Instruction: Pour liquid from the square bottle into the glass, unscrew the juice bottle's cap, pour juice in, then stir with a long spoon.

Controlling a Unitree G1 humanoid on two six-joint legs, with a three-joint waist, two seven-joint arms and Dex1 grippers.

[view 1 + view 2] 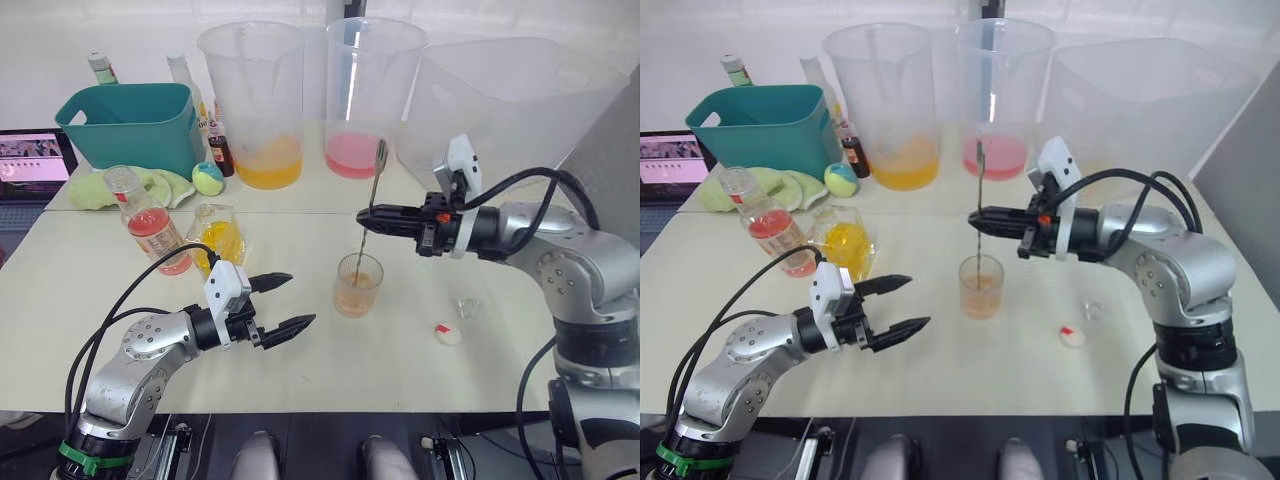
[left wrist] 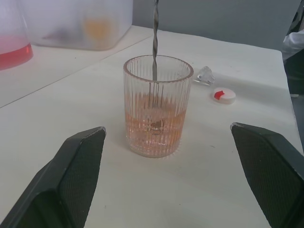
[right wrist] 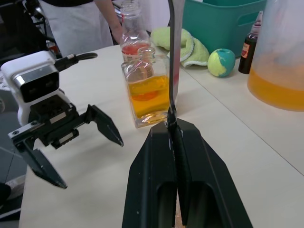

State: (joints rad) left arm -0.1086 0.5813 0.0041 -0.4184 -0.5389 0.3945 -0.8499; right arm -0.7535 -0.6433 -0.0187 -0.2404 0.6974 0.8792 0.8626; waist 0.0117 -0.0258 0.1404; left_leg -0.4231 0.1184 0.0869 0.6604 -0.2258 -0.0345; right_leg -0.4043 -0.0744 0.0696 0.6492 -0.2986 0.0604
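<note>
From the head, our right gripper (image 1: 366, 214) pinches the spoon (image 1: 372, 196) upright in the glass (image 1: 358, 285) at mid-table: we judge stirring underway. At the left wrist, our left gripper (image 2: 168, 176) is spread before the glass. Next, small circles

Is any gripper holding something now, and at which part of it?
The right gripper holds the long spoon partway along its thin stem, its lower end in the glass. The left gripper is open and holds nothing.
</note>
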